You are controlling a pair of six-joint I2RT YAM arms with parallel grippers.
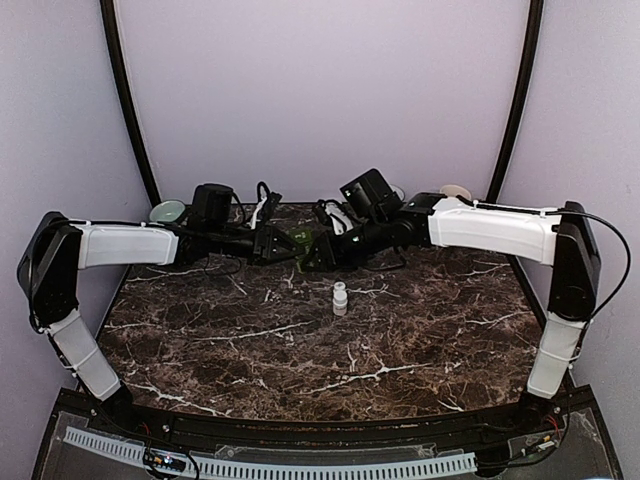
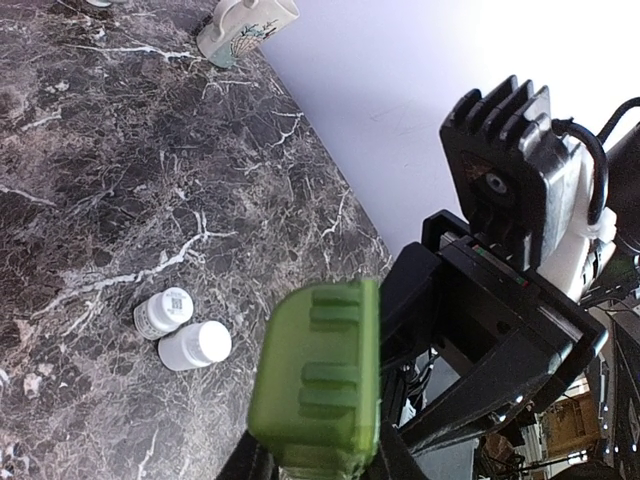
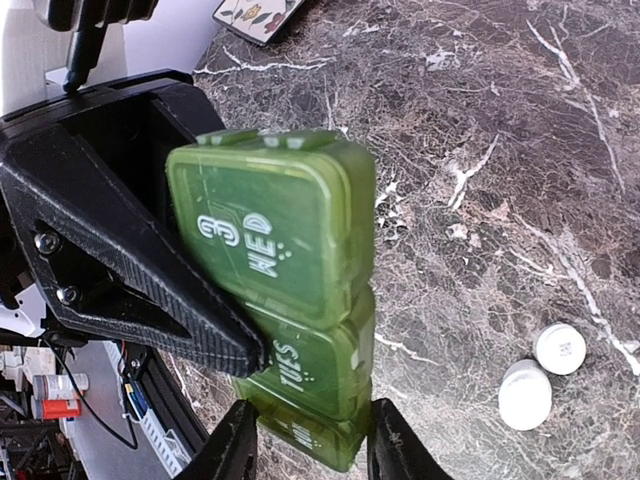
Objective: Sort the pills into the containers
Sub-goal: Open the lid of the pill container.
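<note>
Pill organizer point(image 3: 275, 240) hangs between both jaws near table's point(image 1: 400, 340) far edge.

**Veined dark stone under lilac walls**

A table point(image 1: 400, 350) topped in dark brown-black marble, streaked with thin white veins, fills the middle of the scene. Its surface is glossy and catches pale reflections. A plain lilac back wall point(image 1: 320, 90) rises at its far edge, meeting a left wall point(image 1: 50, 120) and a right wall point(image 1: 590, 110) of the same colour. Two black curved poles, the left pole point(image 1: 128, 110) and the right pole point(image 1: 520, 100), climb from the far corners and lean outward toward the top. Along the near edge runs a white slotted strip point(image 1: 300, 467) on a dark frame. The light is soft and even; the left wrist view shows a bright washed-out patch point(image 2: 560, 40) on the wall.
</note>
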